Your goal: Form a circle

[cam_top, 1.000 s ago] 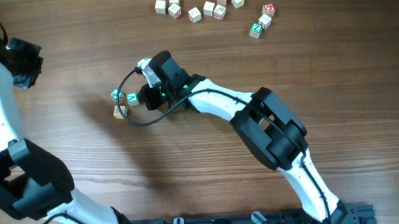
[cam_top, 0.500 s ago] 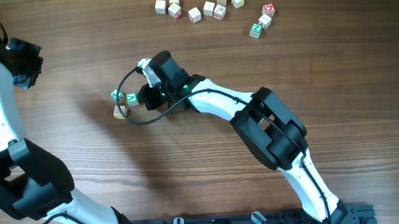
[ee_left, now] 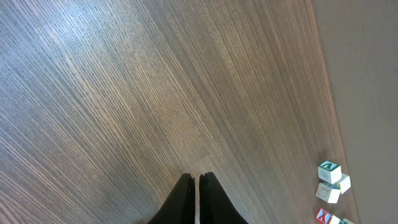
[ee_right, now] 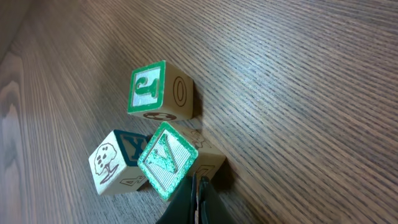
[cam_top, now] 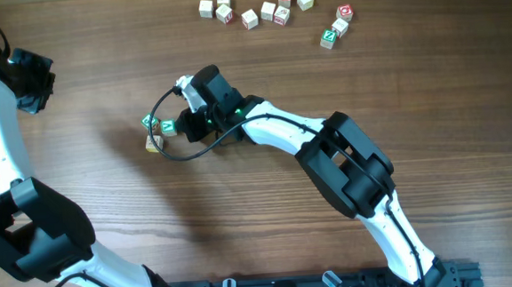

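Nothing has shifted in the last second: my right tool [ee_right: 198, 190], fingers together, sits tip-to-edge against a green-faced cube [ee_right: 168, 160] of the three-cube cluster [cam_top: 157, 132], left of the tabletop's centre. My left tool [ee_left: 198, 183] is closed too, and empty. I judge I'm mid-nudge, shaping the arc. The next move calls for a gentle push, then fetching spare cubes [cam_top: 266, 11] from the far edge.

Bare table [cam_top: 84, 101] lies left of the three cubes [cam_top: 157, 132]; the right arm [cam_top: 278, 133] blocks their right side.
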Action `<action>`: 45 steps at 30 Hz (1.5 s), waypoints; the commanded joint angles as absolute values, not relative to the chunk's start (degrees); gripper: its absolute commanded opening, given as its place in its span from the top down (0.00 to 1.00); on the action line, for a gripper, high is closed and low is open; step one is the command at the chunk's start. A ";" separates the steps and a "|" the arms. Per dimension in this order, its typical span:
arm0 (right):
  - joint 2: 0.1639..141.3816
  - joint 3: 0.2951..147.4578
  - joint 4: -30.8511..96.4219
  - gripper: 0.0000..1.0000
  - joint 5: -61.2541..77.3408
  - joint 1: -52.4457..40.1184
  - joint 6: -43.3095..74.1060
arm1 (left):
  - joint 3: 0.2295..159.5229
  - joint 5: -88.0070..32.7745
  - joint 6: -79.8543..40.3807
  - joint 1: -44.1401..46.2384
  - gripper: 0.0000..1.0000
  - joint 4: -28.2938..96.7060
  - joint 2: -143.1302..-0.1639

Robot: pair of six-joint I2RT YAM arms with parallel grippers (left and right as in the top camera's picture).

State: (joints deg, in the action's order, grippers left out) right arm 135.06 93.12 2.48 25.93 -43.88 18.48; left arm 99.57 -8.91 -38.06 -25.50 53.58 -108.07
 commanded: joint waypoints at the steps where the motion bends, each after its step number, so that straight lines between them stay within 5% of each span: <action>1: 136.68 92.97 2.13 0.96 27.51 -43.86 16.56 | 99.22 -8.91 -37.78 -25.50 0.92 53.63 -108.57; 45: 136.73 92.97 -0.80 0.96 23.07 -42.11 18.04 | 99.22 -8.93 -37.80 -25.50 0.90 53.36 -108.57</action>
